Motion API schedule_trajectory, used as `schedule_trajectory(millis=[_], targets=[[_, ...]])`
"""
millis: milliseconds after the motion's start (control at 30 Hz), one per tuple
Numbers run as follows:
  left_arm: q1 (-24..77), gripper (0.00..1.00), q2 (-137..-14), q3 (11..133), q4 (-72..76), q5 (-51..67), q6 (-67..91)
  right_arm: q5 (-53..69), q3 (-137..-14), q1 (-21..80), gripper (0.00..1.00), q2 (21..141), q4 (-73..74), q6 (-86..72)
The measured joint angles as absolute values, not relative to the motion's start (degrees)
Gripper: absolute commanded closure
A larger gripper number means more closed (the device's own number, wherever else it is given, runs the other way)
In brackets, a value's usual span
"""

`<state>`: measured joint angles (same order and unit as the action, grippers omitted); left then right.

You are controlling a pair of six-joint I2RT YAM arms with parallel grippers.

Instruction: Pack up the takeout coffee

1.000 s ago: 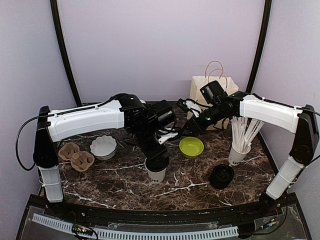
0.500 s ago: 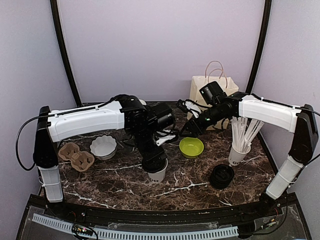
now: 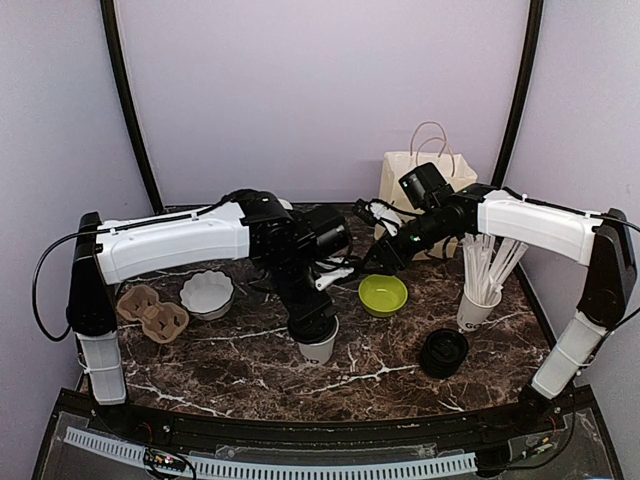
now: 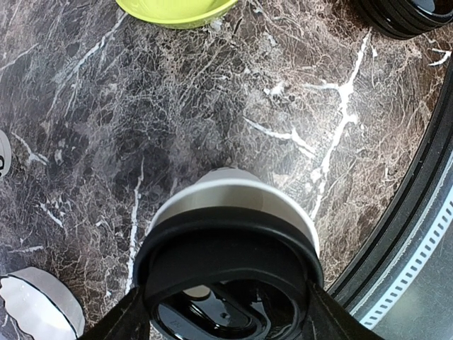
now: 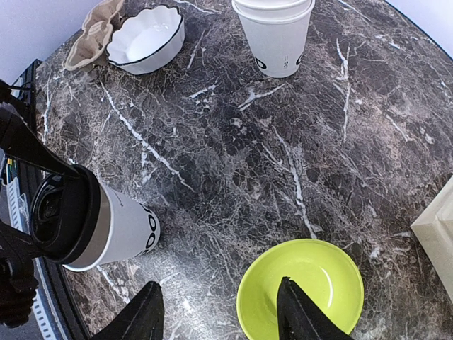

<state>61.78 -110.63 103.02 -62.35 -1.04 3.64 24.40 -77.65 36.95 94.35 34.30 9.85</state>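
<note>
The lime-green bowl (image 5: 301, 287) at the lower right of the right wrist view is empty, and so is the white fluted bowl (image 5: 145, 39) at the upper left. Beside that bowl lies a brown cardboard cup carrier (image 3: 152, 311), its wells unfilled. A white cup (image 3: 478, 305) at the right of the top view holds a bunch of long white sticks. Below and left of it sits a stack of black lids (image 3: 444, 352). A paper bag (image 3: 425, 180) with handles stands at the back; what is in it cannot be seen.

Compared with a second ago, the left pincer (image 3: 316, 330) and its cup lie very slightly further right in the top view. The right arm and everything else on the table (image 3: 250, 365) are where they were.

One cup (image 4: 226, 234) is at lower centre of the top view, white with dark lettering and a black lid not yet fully on. The left pincer is pinching it at the lid rim, one finger (image 4: 124, 322) on each side. Whether its base touches the table I cannot tell. A second cup (image 5: 276, 35) stands at the top of the right wrist view, its top cropped. The right pincer (image 5: 219, 312) is spread with nothing in it, above the table just left of the green bowl, well apart from both cups.
</note>
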Motion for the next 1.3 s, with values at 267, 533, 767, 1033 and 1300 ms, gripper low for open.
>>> schedule_trajectory(millis=[267,533,767,1033,1300], targets=[[61.8,0.34,-111.4,104.0,-62.2,-0.4,3.6,24.4,-77.6,36.9,0.45,94.3,34.3,10.0],[61.9,0.34,-112.0,105.6,-62.3,0.0,3.6,24.4,-77.3,36.9,0.45,94.3,34.3,10.0],[62.6,0.34,-112.1,106.1,-62.2,0.3,3.6,24.4,-77.3,36.7,0.45,94.3,34.3,10.0],[62.7,0.34,-112.7,106.2,-62.3,0.4,3.2,24.4,-77.3,36.5,0.45,94.3,34.3,10.0],[62.7,0.33,-113.5,106.2,-62.0,-1.0,3.0,24.4,-77.3,36.3,0.45,94.3,34.3,10.0]])
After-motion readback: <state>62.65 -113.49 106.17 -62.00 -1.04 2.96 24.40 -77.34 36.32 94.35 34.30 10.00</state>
